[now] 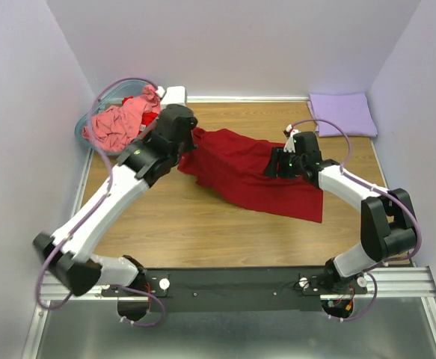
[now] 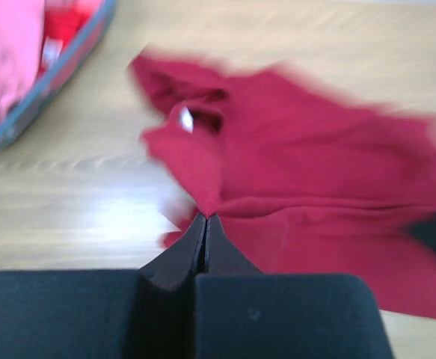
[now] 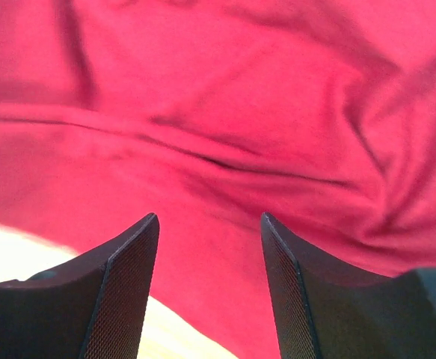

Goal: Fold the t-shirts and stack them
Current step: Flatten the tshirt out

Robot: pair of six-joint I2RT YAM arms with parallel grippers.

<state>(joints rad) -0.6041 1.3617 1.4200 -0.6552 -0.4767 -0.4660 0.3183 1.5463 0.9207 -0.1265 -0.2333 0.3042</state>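
Note:
A dark red t-shirt (image 1: pixel 255 168) lies crumpled across the middle of the wooden table. My left gripper (image 1: pixel 190 143) is at its left end, jaws shut on a pinch of the red cloth (image 2: pixel 315 149), which draws to a point at the gripper's tips (image 2: pixel 205 217). My right gripper (image 1: pixel 275 166) hovers over the shirt's right part. Its jaws stand open (image 3: pixel 210 218), with only red fabric (image 3: pixel 218 90) below them. A lavender t-shirt (image 1: pixel 342 114) lies folded flat at the back right. A salmon-pink t-shirt (image 1: pixel 117 123) is heaped in the basket.
The translucent teal basket (image 1: pixel 102 97) stands at the back left corner, its rim (image 2: pixel 53 82) close to my left gripper; some bright red cloth (image 1: pixel 150 117) also shows in it. A white part of my left gripper shows to the right of the basket. Walls close in the table on three sides.

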